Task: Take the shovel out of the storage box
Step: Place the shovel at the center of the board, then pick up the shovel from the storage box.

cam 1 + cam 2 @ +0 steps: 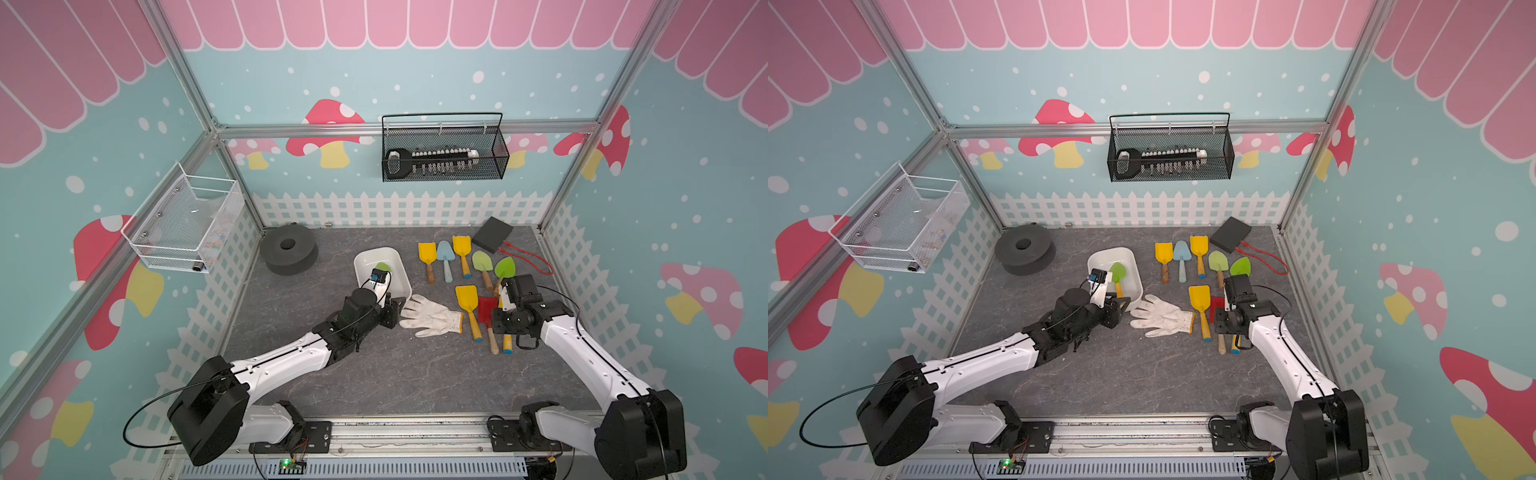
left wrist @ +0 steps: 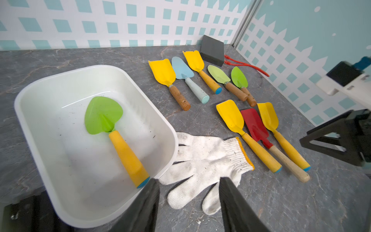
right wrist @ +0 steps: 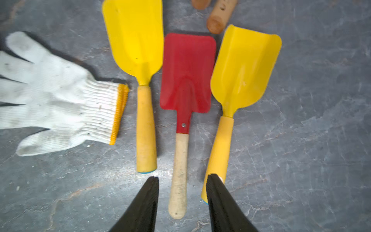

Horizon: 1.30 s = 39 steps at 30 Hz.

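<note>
Since the right arm hides its own tip in both top views, only the wrist views show the right gripper (image 3: 181, 176). Its jaws are spread, well above the red shovel's (image 3: 186, 76) wooden handle, and they do not squeeze it. That red shovel lies on the table (image 3: 301, 140) between two yellow shovels (image 3: 134, 40).

The left gripper (image 2: 188, 179) is spread too. It hangs over the glove (image 2: 204, 156), just beside the near corner of the box (image 2: 66, 80).

The shovel (image 2: 116, 138) lies flat inside the box. The left wrist view shows all of it: green blade, yellow handle, blue end by the near corner. In the top left view the left arm hides most of the handle.

Farther back, a row of five shovels (image 1: 445, 259) lies on the table. Only the top views show the black basket (image 1: 444, 162) on the back wall.
</note>
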Each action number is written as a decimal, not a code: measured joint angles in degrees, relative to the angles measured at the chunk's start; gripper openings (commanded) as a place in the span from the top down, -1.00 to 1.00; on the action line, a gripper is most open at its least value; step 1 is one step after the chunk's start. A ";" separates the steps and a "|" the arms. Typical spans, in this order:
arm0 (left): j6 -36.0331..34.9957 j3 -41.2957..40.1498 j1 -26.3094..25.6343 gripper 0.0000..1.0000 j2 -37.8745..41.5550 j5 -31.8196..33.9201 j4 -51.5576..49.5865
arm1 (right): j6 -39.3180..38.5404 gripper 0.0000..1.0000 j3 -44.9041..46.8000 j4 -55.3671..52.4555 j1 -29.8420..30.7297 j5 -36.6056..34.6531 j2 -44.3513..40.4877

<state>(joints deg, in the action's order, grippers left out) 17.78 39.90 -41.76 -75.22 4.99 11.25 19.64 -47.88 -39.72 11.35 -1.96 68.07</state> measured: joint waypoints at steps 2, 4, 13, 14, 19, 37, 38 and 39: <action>0.04 0.02 0.00 -0.04 -0.22 1.53 -0.37 | -0.48 0.09 -0.81 0.79 1.38 0.74 0.04; 0.28 0.37 0.00 -0.03 -0.68 3.28 -1.33 | -1.25 0.10 -1.75 1.66 2.97 1.97 0.20; 2.47 6.29 0.00 0.00 -4.96 8.41 -7.39 | -2.91 0.11 -4.20 8.28 10.32 8.17 2.62; 2.75 7.43 0.00 0.00 -5.55 8.83 -8.41 | -2.75 0.12 -4.46 8.63 11.04 8.48 2.82; 5.05 14.12 0.72 0.15 -9.44 9.92 -14.73 | -1.99 0.14 -7.74 9.90 13.75 10.08 5.53; 14.73 31.91 9.99 0.06 -30.27 0.31 -28.94 | -2.01 0.06 -6.56 10.21 17.18 6.58 2.43; 15.06 32.46 10.40 0.06 -31.08 0.17 -29.49 | -1.99 0.06 -6.45 10.19 17.18 6.51 2.19; 15.28 33.00 10.82 0.05 -31.82 0.00 -29.88 | -1.99 0.05 -6.40 10.21 17.18 6.47 2.12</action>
<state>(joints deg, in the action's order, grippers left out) 33.06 72.90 -30.94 -107.04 4.99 -18.63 17.65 -54.28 -29.52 28.53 4.51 70.19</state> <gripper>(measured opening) 0.469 0.471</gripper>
